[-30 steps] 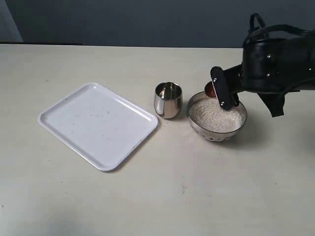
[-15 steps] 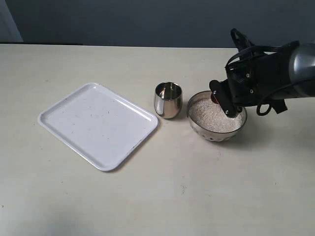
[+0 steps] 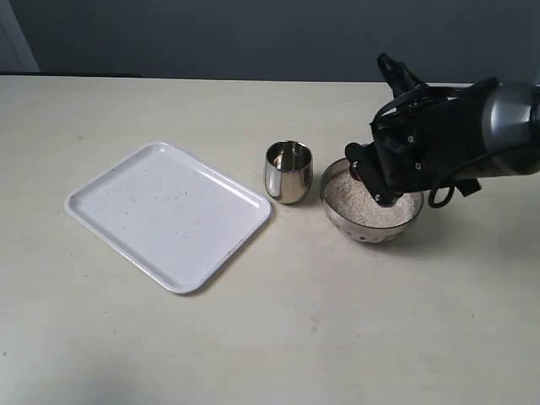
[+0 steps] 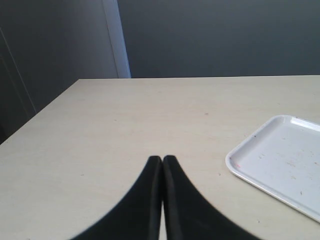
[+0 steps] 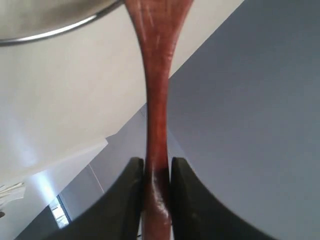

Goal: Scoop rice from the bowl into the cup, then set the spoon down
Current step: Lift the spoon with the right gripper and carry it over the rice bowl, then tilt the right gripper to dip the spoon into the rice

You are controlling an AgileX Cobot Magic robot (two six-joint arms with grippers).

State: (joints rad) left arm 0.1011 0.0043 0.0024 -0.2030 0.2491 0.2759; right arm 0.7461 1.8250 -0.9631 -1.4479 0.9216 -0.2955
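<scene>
In the exterior view, the right pincer (image 3: 376, 184) is held above the bowl (image 3: 369, 234), nearer level than down, its dark fingers well over the rice (image 3: 359, 205) that fills it. The arm hides how wide the fingers stand, and the spoon cannot be made out here. The cup (image 3: 288, 171) stands upright on the surface (image 3: 337, 321) just beside the bowl, on the side away from the arm. The white tray (image 3: 169, 215) lies farther off beyond the cup.

The left wrist view shows the left pincer (image 4: 162, 167) with its two fingers pressed together and nothing between them. It is above bare surface, with a corner of the tray off to one side.

Only the right wrist view shows the grip. The right pincer's fingers (image 5: 134, 175) clamp the slim reddish-brown handle of the spoon (image 5: 156, 100), which runs out from them toward the bowl's steel rim (image 5: 45, 34).
</scene>
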